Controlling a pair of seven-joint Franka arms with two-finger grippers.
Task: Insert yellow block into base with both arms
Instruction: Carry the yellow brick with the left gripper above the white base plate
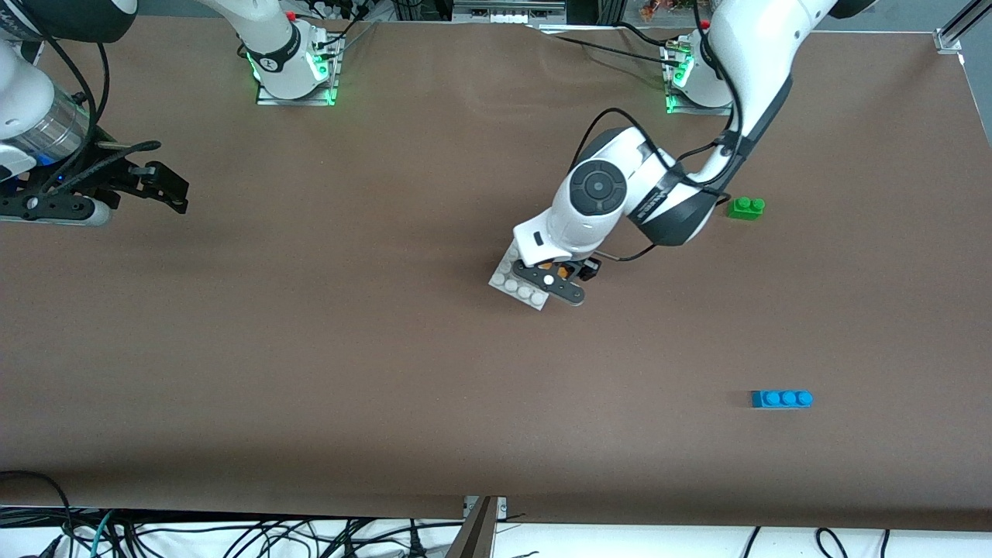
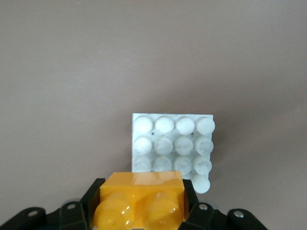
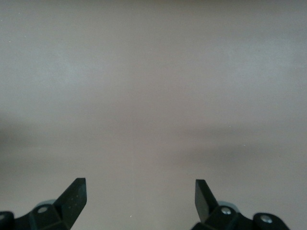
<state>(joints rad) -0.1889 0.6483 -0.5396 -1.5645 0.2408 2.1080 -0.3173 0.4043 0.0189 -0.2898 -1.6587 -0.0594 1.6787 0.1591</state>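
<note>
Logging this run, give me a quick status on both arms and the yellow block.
Left end effector shut on yellow block, over the base. Right end effector open, waiting over bare table. Nothing in the way.

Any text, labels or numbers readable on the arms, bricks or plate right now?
None readable.
Left arm: a dark band carries white lettering, too small to read.
Yellow block, base, green brick, blue brick: no markings visible.
</note>
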